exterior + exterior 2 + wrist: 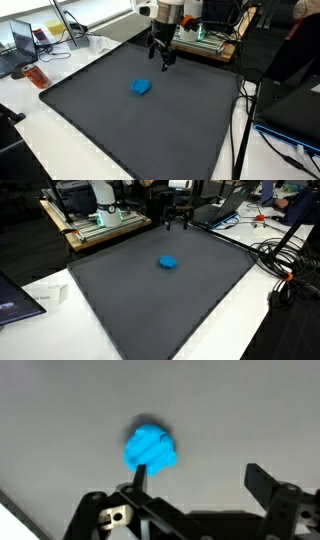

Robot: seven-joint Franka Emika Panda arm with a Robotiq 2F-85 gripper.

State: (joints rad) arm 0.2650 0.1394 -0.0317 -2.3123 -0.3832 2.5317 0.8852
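A small crumpled bright-blue object (pixel 141 87) (pixel 168 262) lies on the dark grey mat (pixel 120 120) (pixel 150 300). In both exterior views my gripper (pixel 162 62) (pixel 179 223) hangs above the mat's far part, well behind the blue object, with its fingers spread and nothing between them. In the wrist view the blue object (pixel 150 448) sits on the grey surface far below, just above one fingertip (pixel 140 472); my gripper (pixel 200 478) is open and empty, and nothing touches the object.
The mat covers a white table (pixel 40 130). An orange-red item (pixel 36 76) and a laptop (pixel 25 42) sit by one edge. A rack with green electronics (pixel 105 218) stands behind the mat. Black cables (pixel 285 260) trail beside it. Paper (pixel 45 298) lies near a mat corner.
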